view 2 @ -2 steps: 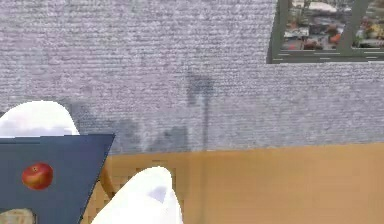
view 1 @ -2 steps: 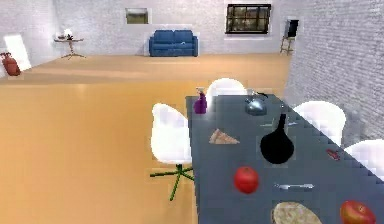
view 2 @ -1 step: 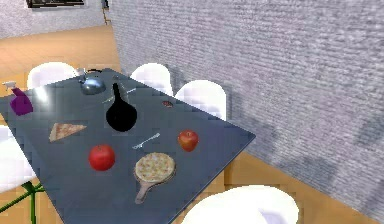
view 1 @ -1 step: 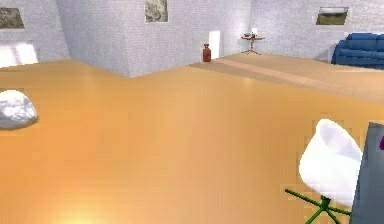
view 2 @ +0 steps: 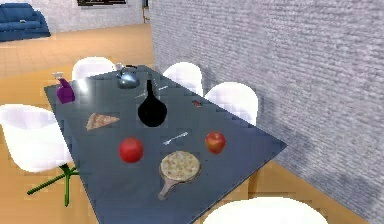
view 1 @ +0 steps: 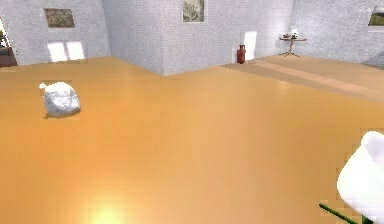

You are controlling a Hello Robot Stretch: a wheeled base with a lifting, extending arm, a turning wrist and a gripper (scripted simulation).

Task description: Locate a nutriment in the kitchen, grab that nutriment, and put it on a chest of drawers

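Note:
A dark table [view 2: 240, 150] holds food in the arm side view. Two round red fruits lie on it, one [view 2: 131, 150] toward the near left and one [view 2: 215, 142] toward the right. A tan wedge like a bread slice [view 2: 100, 121] lies farther left. A round flat speckled food on a wooden paddle [view 2: 178, 168] sits near the table's front end. A black vase-like shape [view 2: 150, 106] stands in the middle of the table.
White chairs [view 2: 232, 98] ring the table, and one [view 1: 365, 175] sits at the forward view's lower right. A purple bottle [view 2: 65, 92], a kettle [view 2: 126, 78] and a fork [view 2: 176, 137] lie on the table. A white bag [view 1: 60, 98] lies on open wood floor; beyond it are a red canister [view 1: 240, 53] and a small side table [view 1: 291, 40].

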